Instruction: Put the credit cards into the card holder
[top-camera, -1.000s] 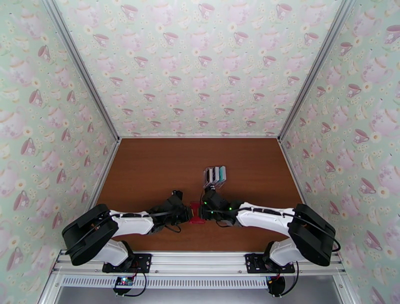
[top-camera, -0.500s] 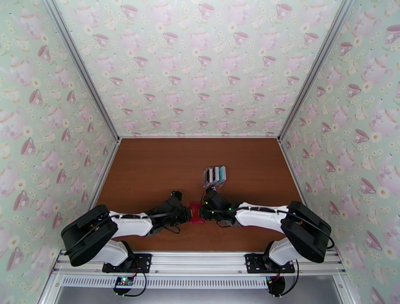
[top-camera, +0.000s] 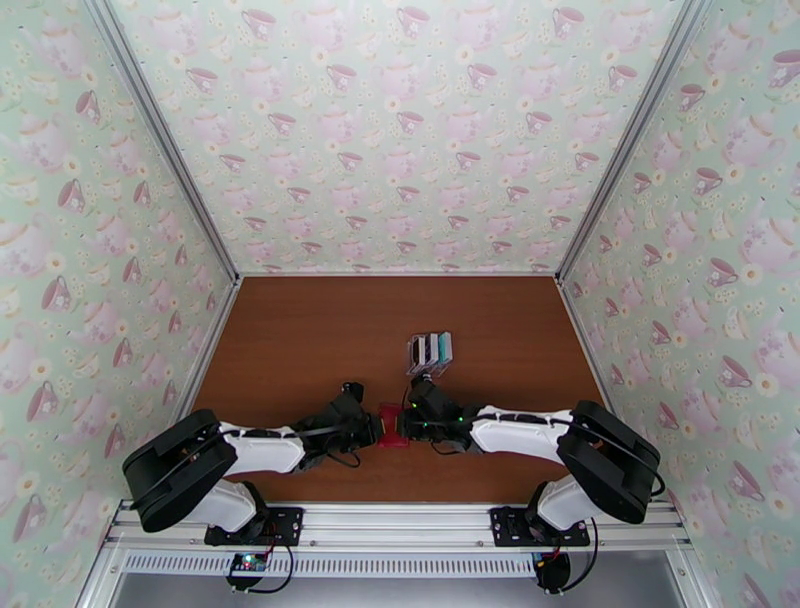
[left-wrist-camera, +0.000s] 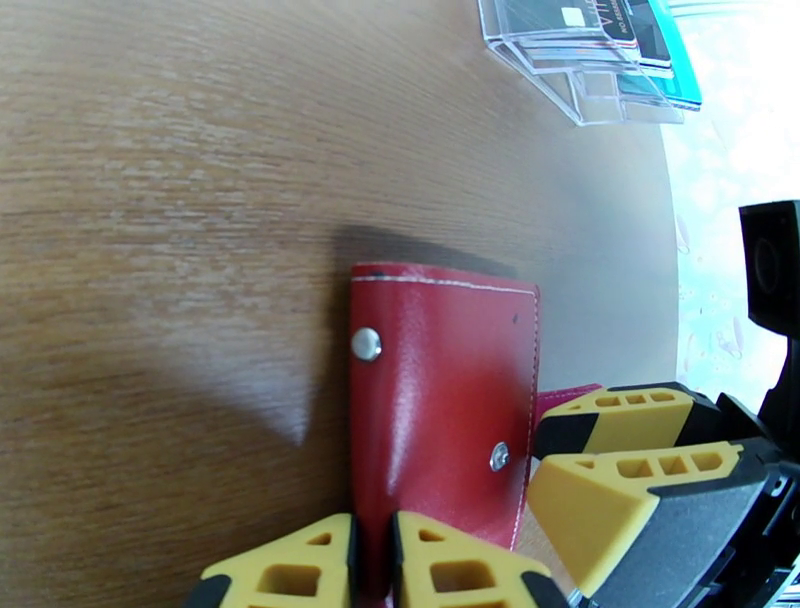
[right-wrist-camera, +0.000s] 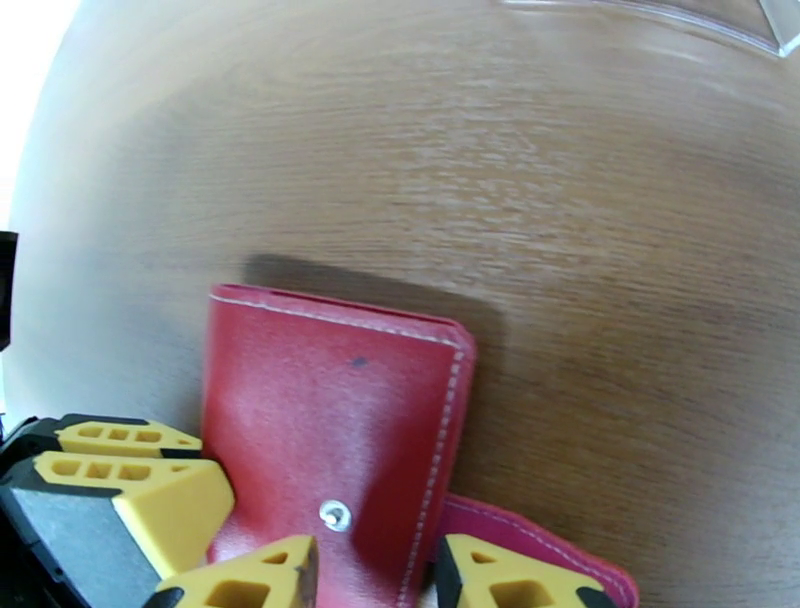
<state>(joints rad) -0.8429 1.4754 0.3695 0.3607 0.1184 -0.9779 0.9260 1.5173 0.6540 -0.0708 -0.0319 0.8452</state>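
The card holder (top-camera: 392, 425) is a red wallet lying folded on the table between both arms. My left gripper (left-wrist-camera: 372, 562) is shut on its near edge, with the red leather pinched in the narrow gap. My right gripper (right-wrist-camera: 375, 580) is open by a small gap, straddling the wallet's stitched edge (right-wrist-camera: 440, 440) near a snap, and the pink snap tab (right-wrist-camera: 545, 550) lies under one finger. Its fingers (left-wrist-camera: 620, 470) touch the wallet's side in the left wrist view. The credit cards (top-camera: 431, 348) stand in a clear plastic rack (left-wrist-camera: 590, 70) farther back.
The brown table (top-camera: 300, 340) is boxed in by teacup-patterned walls on three sides. The clear rack stands just behind the right wrist. Bare wood lies to the left and far right.
The right arm has edged slightly left, closing in on the wallet. The left arm and the wallet have stayed almost still.
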